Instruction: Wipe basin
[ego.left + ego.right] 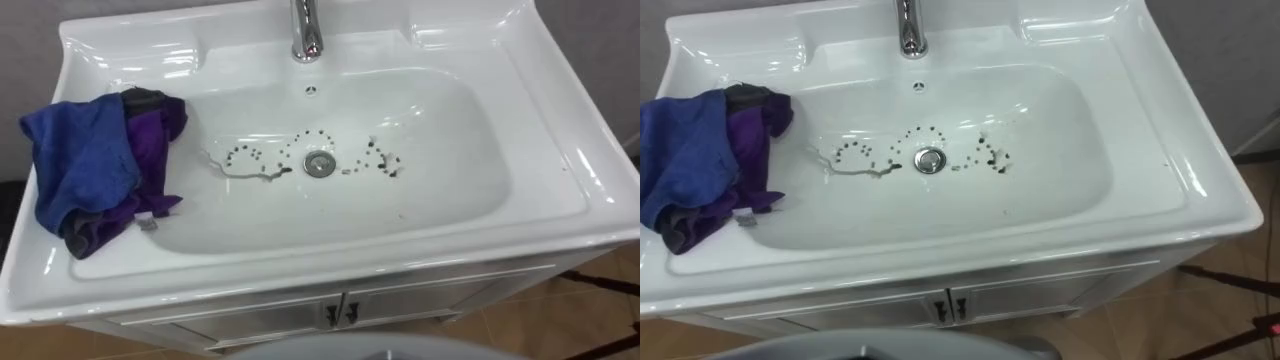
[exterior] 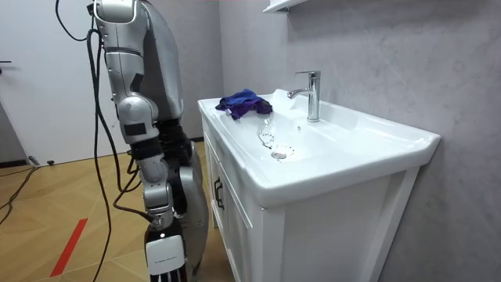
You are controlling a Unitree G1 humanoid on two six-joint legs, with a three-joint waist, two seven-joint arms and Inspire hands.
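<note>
A white basin (image 1: 560, 170) lies right below me. Dark specks and a grey streak (image 1: 250, 168) ring its metal drain (image 1: 319, 164). A crumpled blue and purple cloth (image 1: 90, 165) lies on the basin's left rim, hanging partly into the bowl, with nothing touching it. In the room view I stand facing the basin (image 2: 391, 141), and the cloth (image 2: 244, 103) is at its far end. My right hand (image 2: 166, 251) hangs low at my side, in front of the cabinet.
A chrome tap (image 1: 305, 30) stands at the back middle of the basin, above the overflow hole (image 1: 311, 91). Below are white cabinet doors with dark handles (image 1: 340, 313). A grey wall runs behind the basin, and the floor is wood.
</note>
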